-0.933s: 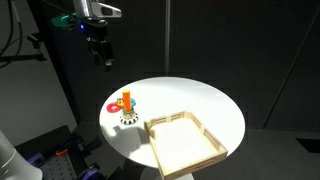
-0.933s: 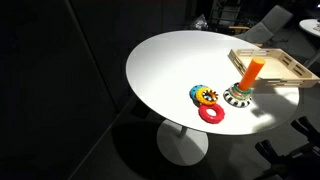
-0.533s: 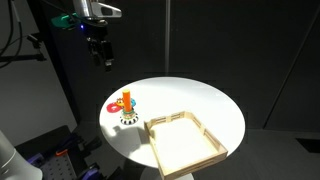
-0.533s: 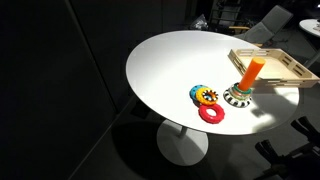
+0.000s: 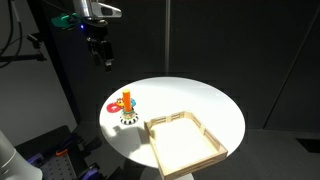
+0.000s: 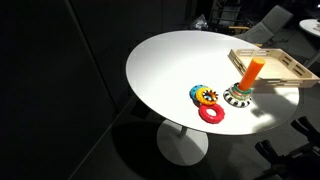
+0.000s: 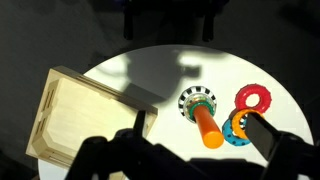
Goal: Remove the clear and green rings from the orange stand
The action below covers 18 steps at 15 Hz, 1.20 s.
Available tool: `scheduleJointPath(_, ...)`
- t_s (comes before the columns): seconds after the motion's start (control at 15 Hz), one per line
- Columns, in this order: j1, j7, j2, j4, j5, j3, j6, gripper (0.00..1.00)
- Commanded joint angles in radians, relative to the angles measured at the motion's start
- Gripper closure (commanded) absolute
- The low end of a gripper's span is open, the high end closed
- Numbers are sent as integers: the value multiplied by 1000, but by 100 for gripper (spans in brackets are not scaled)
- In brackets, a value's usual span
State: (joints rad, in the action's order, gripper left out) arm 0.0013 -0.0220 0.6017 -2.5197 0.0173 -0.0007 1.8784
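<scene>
The orange stand (image 6: 250, 71) is upright on your round white tabletop (image 6: 170, 65), close to the rim and near a corner of the wooden tray (image 5: 190, 145), the largest thing lying there. In the wrist view the tray takes the left side and the stand sits to its right, a little apart. Your claw (image 5: 104, 61) hangs high over the tabletop in an exterior view, well above the stand and touching nothing. In the wrist view its two dark fingers (image 7: 275, 145) are spread wide, with nothing gripped between them. Around the foot of the stand's peg lies the clear ring (image 6: 238, 97), resting on the dark-and-whitish base low against the tabletop. Off the stand, just beside it, you have a red ring (image 6: 211, 113) lying flat, and next to that a yellow ring (image 6: 207, 96) overlapping a blue ring (image 6: 196, 91). The green ring is on the stand too, around the foot of the peg
</scene>
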Motion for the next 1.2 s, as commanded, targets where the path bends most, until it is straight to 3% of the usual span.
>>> scheduleJointPath(0.0, -2, 1, 0, 2, -1, 2, -2, 0)
scheduleJointPath(0.4, 3, -21, -53, 7, -9, 18, 62, 0)
scheduleJointPath(1.13, 44, -37, -182, -48, -44, 61, 297, 0)
